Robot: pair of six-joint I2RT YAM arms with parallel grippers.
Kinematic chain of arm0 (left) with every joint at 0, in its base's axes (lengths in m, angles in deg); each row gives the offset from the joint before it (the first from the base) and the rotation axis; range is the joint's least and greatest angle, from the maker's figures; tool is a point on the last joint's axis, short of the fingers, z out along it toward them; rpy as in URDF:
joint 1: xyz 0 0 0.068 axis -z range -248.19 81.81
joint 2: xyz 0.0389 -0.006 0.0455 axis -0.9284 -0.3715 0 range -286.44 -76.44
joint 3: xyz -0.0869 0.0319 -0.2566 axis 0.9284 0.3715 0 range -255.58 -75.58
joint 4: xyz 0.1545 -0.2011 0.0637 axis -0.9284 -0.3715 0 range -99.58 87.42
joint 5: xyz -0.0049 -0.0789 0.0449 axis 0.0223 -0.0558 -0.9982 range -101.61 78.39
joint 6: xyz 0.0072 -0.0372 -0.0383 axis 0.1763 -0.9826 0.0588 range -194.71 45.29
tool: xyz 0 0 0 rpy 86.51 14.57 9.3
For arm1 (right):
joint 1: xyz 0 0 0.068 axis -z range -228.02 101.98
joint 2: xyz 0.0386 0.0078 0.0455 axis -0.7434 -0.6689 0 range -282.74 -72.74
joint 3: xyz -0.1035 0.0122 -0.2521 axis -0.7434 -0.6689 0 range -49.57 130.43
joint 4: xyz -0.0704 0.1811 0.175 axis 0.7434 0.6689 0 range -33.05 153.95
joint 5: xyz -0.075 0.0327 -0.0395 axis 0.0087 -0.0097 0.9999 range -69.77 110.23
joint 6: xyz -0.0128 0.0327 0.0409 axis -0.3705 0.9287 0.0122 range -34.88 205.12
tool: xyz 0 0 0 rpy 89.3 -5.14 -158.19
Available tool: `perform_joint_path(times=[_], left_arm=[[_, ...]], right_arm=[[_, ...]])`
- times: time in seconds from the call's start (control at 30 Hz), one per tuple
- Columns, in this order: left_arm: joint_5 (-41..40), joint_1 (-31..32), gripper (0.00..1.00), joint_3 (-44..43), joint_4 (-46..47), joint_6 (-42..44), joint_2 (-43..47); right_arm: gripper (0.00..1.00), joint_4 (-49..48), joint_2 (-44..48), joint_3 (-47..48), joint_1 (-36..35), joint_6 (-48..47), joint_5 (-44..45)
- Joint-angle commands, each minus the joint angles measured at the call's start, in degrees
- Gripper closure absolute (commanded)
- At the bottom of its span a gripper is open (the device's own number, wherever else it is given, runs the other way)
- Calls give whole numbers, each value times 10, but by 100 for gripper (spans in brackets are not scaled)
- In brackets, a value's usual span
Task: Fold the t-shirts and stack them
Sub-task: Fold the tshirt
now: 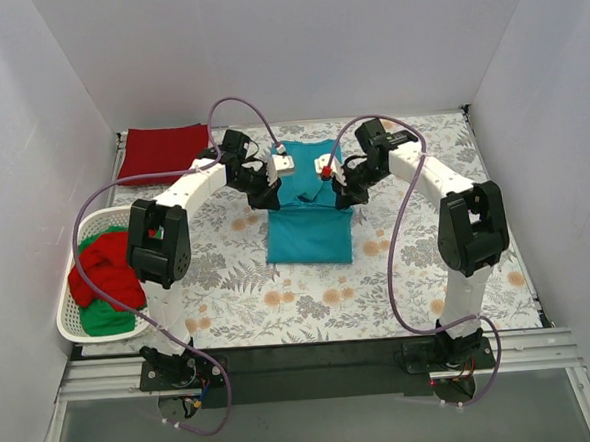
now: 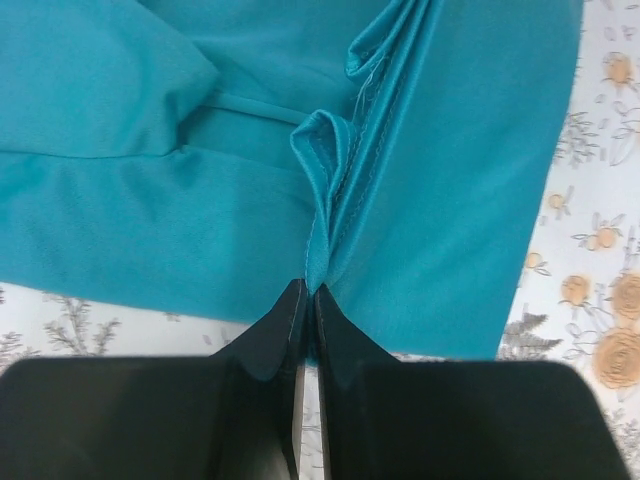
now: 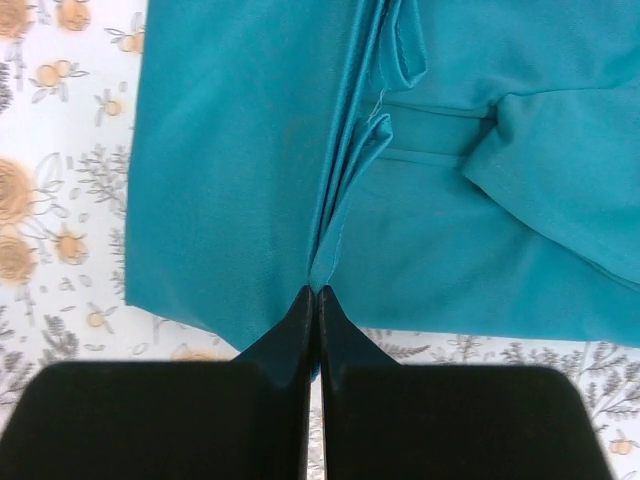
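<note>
Coverage: the bench (image 1: 480, 300) carries a floral-print tablecloth (image 1: 229, 295) over its whole working surface, with white walls on the left, right and far sides.

Position of the work item: the teal t-shirt (image 1: 311, 235) lies on the tablecloth at the centre of the bench, between the two arms. Its near part lies flat as a rectangular panel. Its far part lies spread out beyond both end effectors.

At the near left edge of the bench sits the white laundry basket (image 1: 69, 330). It contains a crumpled dark red t-shirt (image 1: 103, 273) lying over a green t-shirt (image 1: 106, 318).

At the far left corner lies the folded dark red t-shirt (image 1: 163, 152), flat and well apart from the teal one.

On the left side of the teal garment, the left end effector (image 2: 308, 292) is pressed together on a bunched fold of fabric. A stitched hem runs up from its fingertips.

On the right side of the same garment, the right end effector (image 3: 315, 292) is likewise pressed together, pinching a pleated fold. The pleats fan out from the tips across the cloth.
</note>
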Motion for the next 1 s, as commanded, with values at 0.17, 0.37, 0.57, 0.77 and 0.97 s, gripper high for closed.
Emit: perform_joint_path(times=[0.17,0.37,0.57,0.77,0.97], left_arm=[[12,-21,100,-111,-43,35,-72],[8,-32,100,-172,-49,35,-120],[4,-35,100,-213,-53,39,-152],[-1,-37,100,-224,-38,32,-179],[-9,-39,100,-214,-26,35,-196]], right_arm=[[99,39,-91,118,18,-36,-18],[99,45,-143,167,25,-43,-17],[99,43,-183,208,28,-44,-11],[99,41,-219,242,29,-40,-7],[99,39,-252,246,29,-39,4]])
